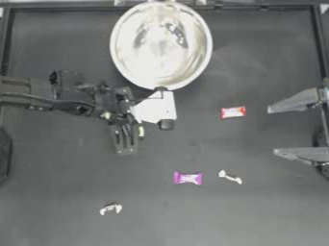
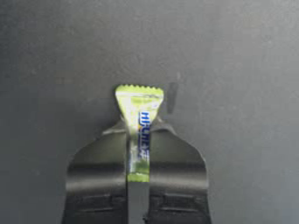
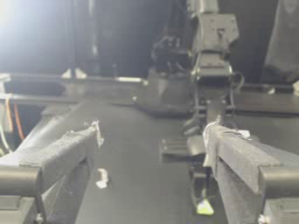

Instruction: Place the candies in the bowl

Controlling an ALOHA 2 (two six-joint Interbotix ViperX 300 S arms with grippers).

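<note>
Just below the metal bowl [image 1: 160, 44], left of table centre, the left gripper [image 1: 135, 132] has its jaws clamped flat on the yellow-green candy [image 2: 139, 127], with the wrapper's serrated tail sticking out past the fingertips. Bowl interior shows no candy.

Remaining on the table [image 1: 57, 192]: red-and-white candy [image 1: 233, 112], magenta candy [image 1: 188, 178], and two whitish candies [image 1: 230, 177] [image 1: 110, 208], all well apart.

Right gripper [image 3: 152, 144] parked at the right edge, jaws wide apart, holding nothing.

Handling judgement: the sweet looks very light, with a hard core inside thin crinkly film that is probably slick. Pinching across the body seems safer than the twist end, which could slide or tear free.
</note>
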